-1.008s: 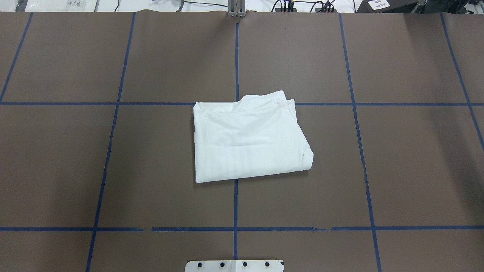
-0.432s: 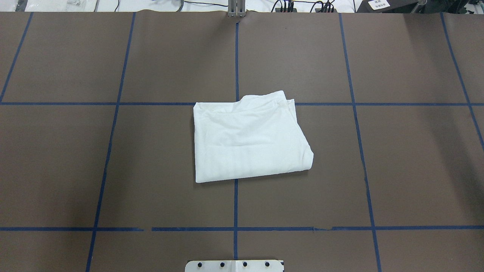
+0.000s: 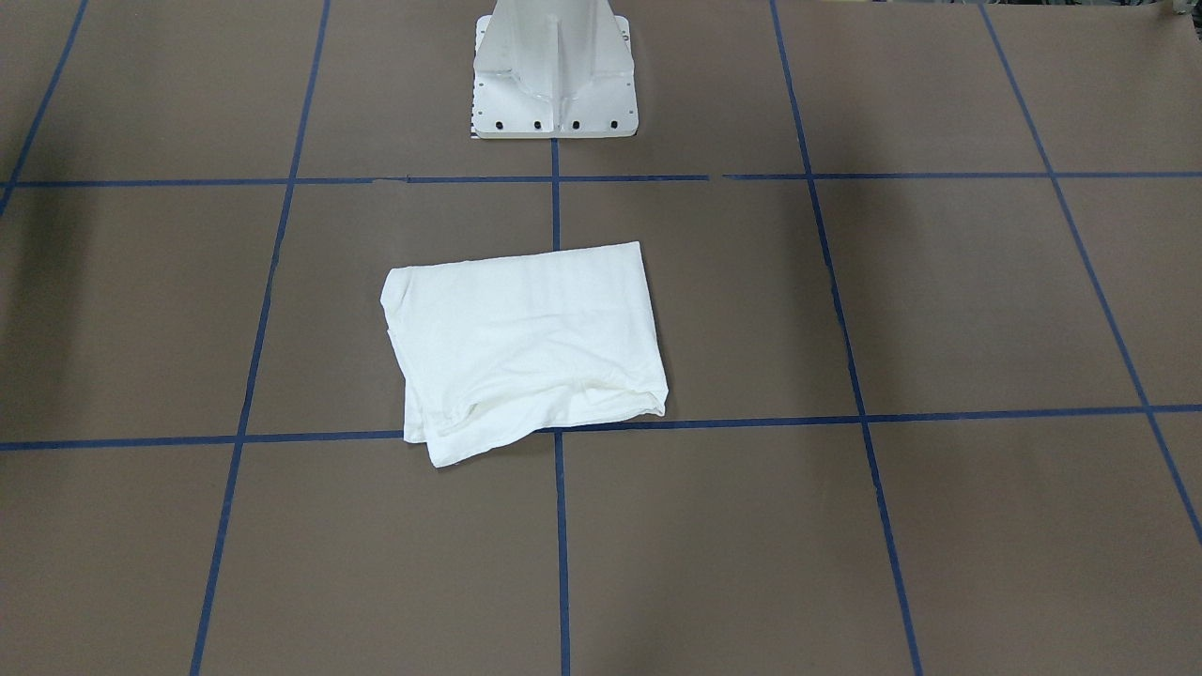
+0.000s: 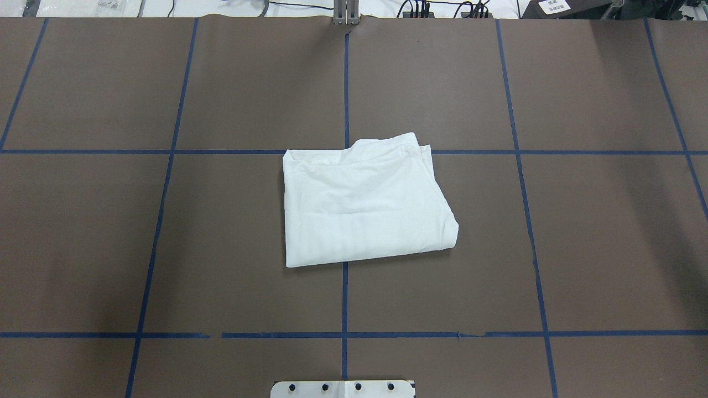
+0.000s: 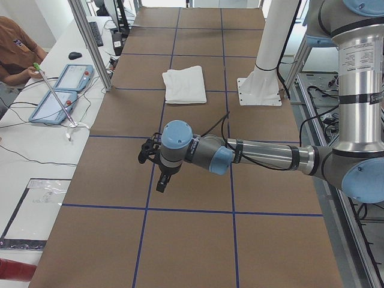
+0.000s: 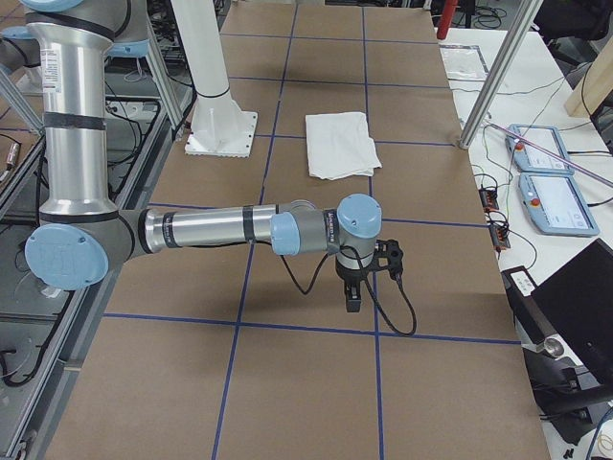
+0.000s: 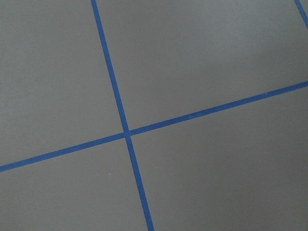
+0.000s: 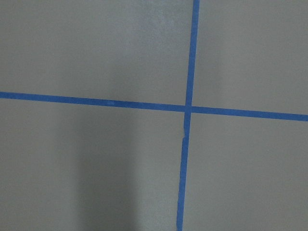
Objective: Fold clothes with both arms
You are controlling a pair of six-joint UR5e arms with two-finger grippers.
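The clothes are one white shirt [image 4: 365, 204], folded into a compact, roughly rectangular bundle at the middle of the brown table [image 4: 166, 249]. It also shows in the front-facing view as the shirt [image 3: 526, 347], and small in the side views [image 5: 185, 84] [image 6: 338, 144]. Neither arm touches it. The left arm stretches low over the table's left end, its gripper [image 5: 162, 183] pointing down, far from the shirt. The right gripper [image 6: 351, 299] hangs likewise at the right end. I cannot tell whether either is open or shut. Both wrist views hold only table and blue tape.
The white pedestal base [image 3: 554, 75] stands just behind the shirt on the robot's side. Blue tape lines [image 4: 344, 83] grid the table. Teach pendants [image 5: 66, 90] [image 6: 546, 172] and a seated person [image 5: 12, 54] are on the bench beyond the far edge, with upright aluminium posts [image 6: 493, 77].
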